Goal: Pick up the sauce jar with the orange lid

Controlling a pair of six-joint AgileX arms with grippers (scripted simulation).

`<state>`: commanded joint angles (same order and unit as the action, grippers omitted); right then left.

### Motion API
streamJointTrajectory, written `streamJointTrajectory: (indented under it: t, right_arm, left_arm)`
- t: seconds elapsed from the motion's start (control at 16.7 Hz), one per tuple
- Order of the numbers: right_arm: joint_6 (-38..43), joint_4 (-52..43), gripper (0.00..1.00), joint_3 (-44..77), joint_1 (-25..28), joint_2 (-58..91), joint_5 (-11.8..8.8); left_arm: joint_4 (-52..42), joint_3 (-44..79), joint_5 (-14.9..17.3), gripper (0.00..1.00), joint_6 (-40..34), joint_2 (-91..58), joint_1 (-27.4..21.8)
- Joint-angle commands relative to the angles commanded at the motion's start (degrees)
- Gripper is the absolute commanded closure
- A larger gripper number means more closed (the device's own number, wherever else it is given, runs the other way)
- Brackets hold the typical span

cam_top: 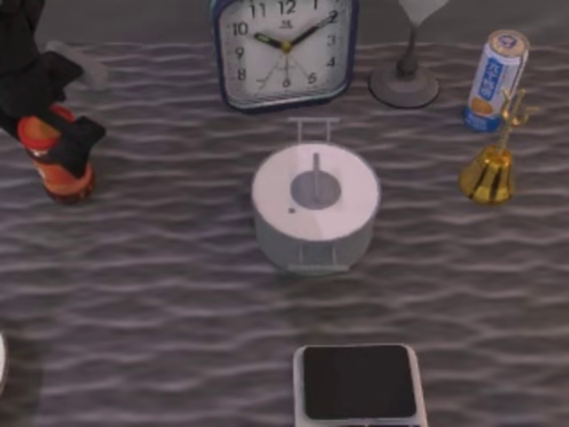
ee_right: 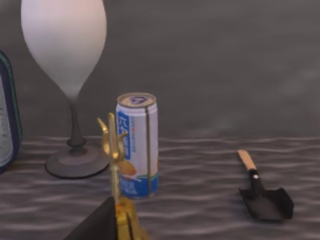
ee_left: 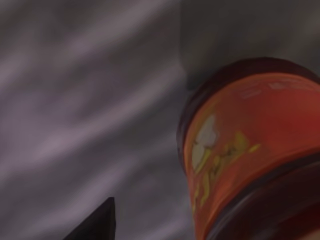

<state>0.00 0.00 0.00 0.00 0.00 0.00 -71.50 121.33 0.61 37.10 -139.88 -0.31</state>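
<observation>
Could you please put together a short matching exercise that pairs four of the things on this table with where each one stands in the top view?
Things:
1. small cylindrical sauce jar of orange-red sauce
2. blue-framed alarm clock with a white face
3. shiny gold hand bell
4. flat white device with a black screen

Places:
A. at the near edge, in the middle
B. at the right side, just in front of the blue-and-white can
C. at the left side, between the fingers of the left gripper
D. at the far edge, in the middle

Pairs: 1-C, 2-D, 3-B, 4-A
</observation>
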Motion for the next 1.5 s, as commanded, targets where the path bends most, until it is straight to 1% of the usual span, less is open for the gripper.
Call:
streamJointTrajectory:
  t: [0.12, 0.9, 0.96, 1.5]
  right_arm:
    - [0.0, 0.0, 0.0, 0.0, 0.0, 0.0, 0.0]
    - [0.0, 0.0, 0.0, 0.0, 0.0, 0.0, 0.0]
    - [0.0, 0.0, 0.0, 0.0, 0.0, 0.0, 0.0]
    - [0.0, 0.0, 0.0, 0.0, 0.0, 0.0, 0.0]
  left_arm:
    - [0.0, 0.0, 0.0, 0.0, 0.0, 0.0, 0.0]
    - [0.0, 0.0, 0.0, 0.98, 0.0, 0.0, 0.0]
    - [0.0, 0.0, 0.0, 1.0, 0.0, 0.0, 0.0]
    - [0.0, -0.1, 0.0, 1.0, 0.1, 0.2, -0.1]
